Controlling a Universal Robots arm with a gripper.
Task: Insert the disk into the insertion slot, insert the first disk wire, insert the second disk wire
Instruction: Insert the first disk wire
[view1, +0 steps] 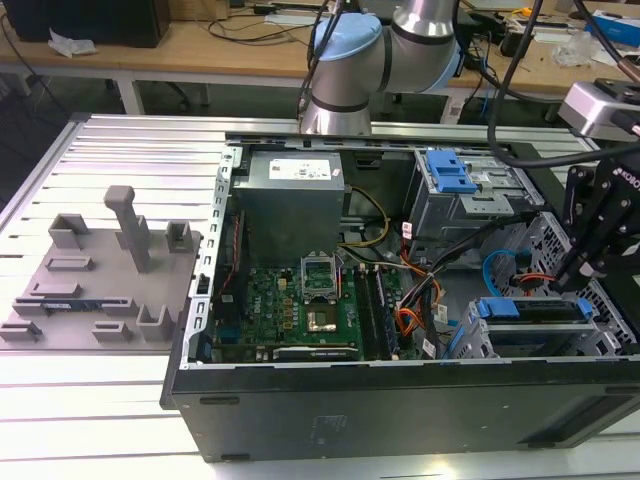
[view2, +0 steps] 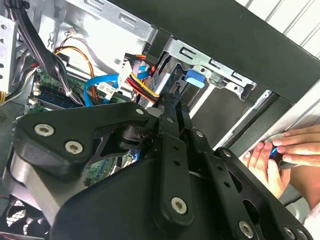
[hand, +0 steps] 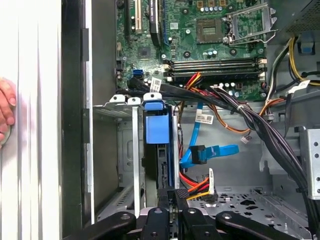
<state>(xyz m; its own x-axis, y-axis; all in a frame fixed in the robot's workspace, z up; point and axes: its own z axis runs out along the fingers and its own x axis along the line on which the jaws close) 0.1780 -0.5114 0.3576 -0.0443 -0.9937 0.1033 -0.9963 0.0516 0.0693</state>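
— Where's the disk (view1: 530, 309)?
— Seated in the insertion slot (view1: 470, 345), its blue bracket edge uppermost and running left to right across the exterior view.
— And the fingers (hand: 170, 200)?
— Pressed close, pinching the dark plug of the first disk wire (hand: 199, 186) beside the disk. In the first wrist view the second disk wire (hand: 212, 150) curls loose nearby.
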